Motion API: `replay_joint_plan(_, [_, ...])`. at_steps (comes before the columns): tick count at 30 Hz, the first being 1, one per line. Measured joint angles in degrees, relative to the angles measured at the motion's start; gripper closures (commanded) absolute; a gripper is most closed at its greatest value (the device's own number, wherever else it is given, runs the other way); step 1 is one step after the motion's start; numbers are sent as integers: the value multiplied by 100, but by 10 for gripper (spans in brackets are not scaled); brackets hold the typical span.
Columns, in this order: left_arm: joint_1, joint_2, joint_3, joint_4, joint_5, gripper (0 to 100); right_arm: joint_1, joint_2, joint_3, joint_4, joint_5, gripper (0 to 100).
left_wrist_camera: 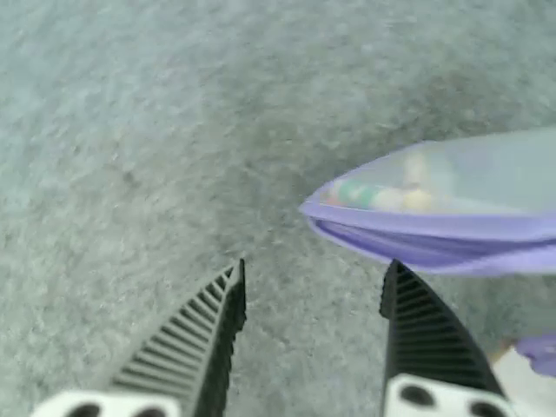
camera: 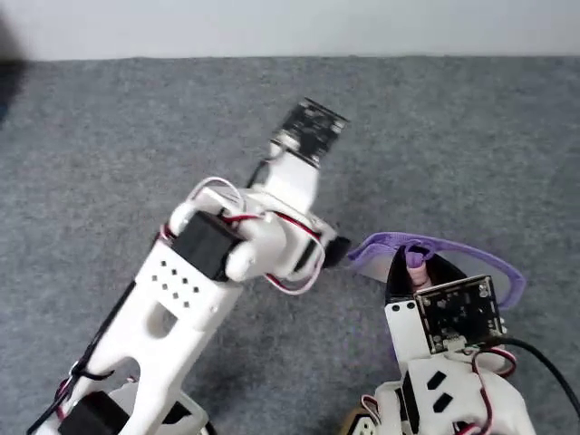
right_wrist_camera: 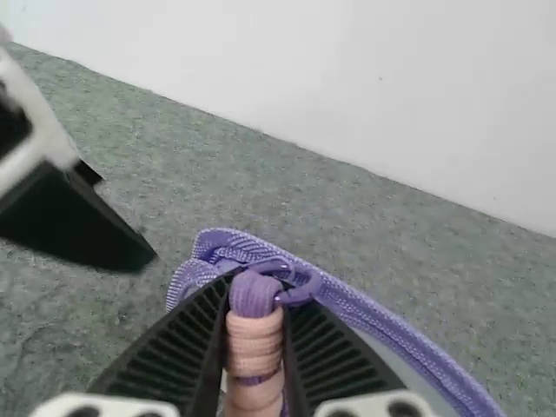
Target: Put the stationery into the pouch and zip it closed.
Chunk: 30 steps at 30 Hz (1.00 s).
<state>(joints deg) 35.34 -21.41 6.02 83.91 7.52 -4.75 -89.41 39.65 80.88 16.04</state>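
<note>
Grey tabletop [camera: 100, 127], coarse and felt-like with a fine speckled nap, spreading from edge to edge in the high view and seen close up in both wrist views. Behind it, plain white wall [camera: 272, 27] — meeting the tabletop's far edge in a straight line, upright in the right wrist view. At the far left of the high view, a dark blurred patch [camera: 7, 77] on the grey just below the wall, too dim to name.
</note>
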Motion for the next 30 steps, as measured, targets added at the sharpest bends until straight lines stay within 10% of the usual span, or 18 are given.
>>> replay_joint_plan(30, [897,-1257,0,0,-466,751,492,-563,-62,589,299,991])
